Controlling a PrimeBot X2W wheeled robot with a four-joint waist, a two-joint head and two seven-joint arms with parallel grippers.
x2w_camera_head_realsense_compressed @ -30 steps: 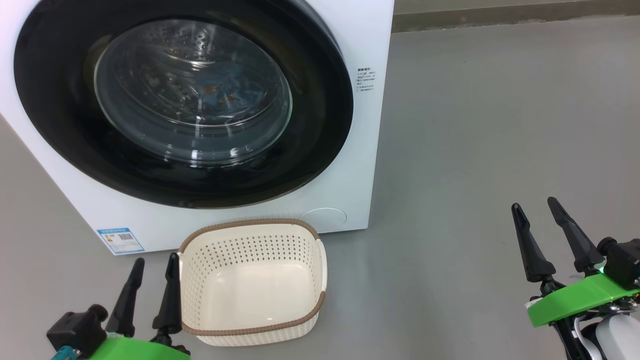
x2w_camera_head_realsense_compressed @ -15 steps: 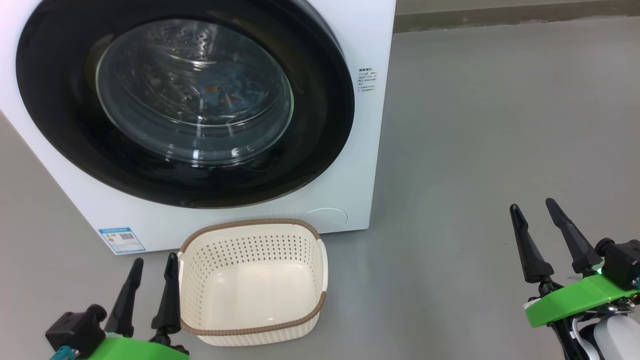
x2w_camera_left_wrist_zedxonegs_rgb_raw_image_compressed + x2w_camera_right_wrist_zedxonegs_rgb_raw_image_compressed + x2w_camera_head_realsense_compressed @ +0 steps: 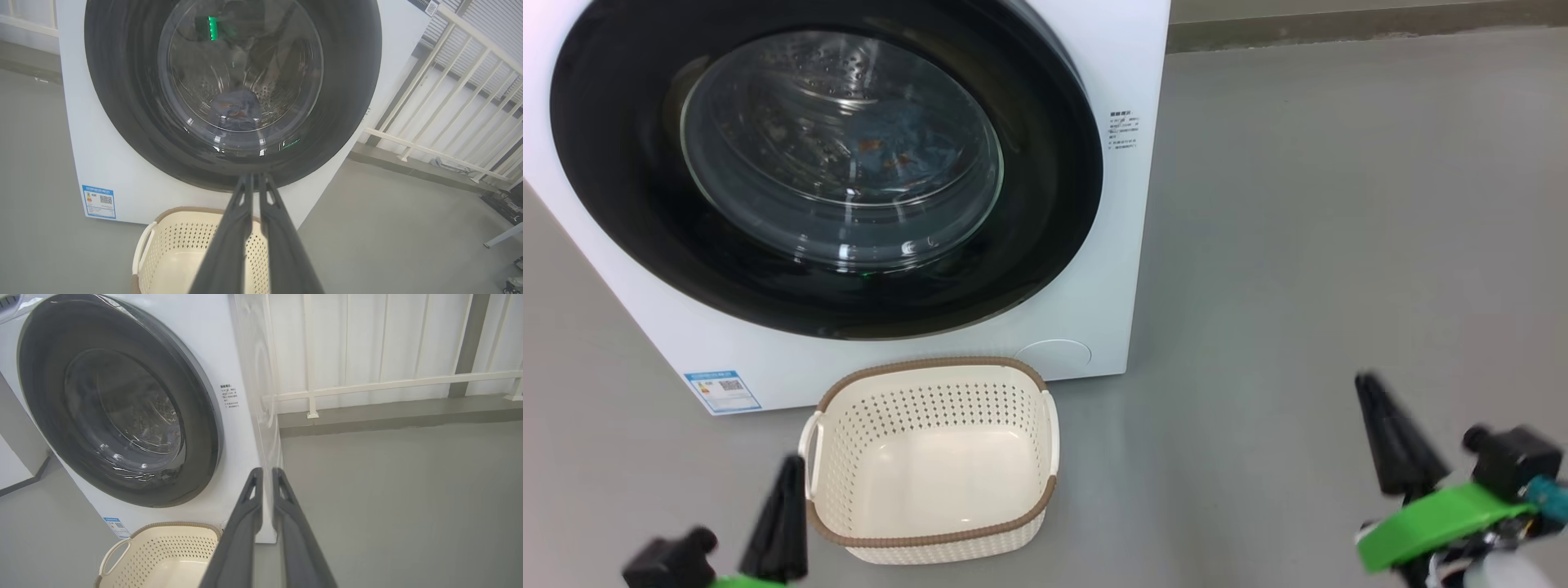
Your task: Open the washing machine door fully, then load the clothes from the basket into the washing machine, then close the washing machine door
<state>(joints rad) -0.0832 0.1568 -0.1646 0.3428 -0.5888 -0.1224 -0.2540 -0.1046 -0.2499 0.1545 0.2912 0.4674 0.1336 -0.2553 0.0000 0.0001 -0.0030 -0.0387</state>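
- At the upper left of the head view, the washing machine (image 3: 1131,269) stands on the grey floor (image 3: 1339,204). The washing machine door (image 3: 621,212) lies flush against its white front, shut.
- Behind the door's glass, near the middle of the drum, the clothes (image 3: 890,155) show as a patch of blue cloth with orange-brown marks. The left wrist view shows the same bundle lying low in the drum.
- At the lower middle of the head view, the basket (image 3: 931,362) sits on the floor just in front of the machine, below the door. Its inside is bare.
- At the lower left corner, the left gripper (image 3: 786,474) hangs just beside the basket's left handle; blur hides whether it touches. Its jaws are clenched on nothing, with only a thin slit between them in the left wrist view.
- At the lower right, the right gripper (image 3: 1372,388) hangs over bare floor, well apart from the basket and the machine. Its jaws are likewise pressed close together and grasp nothing.
- Judging from how things lie, the opening and loading steps are over and the closing looks done too. Nothing of the task appears left. Whether the door has latched firmly cannot be told from these pictures.
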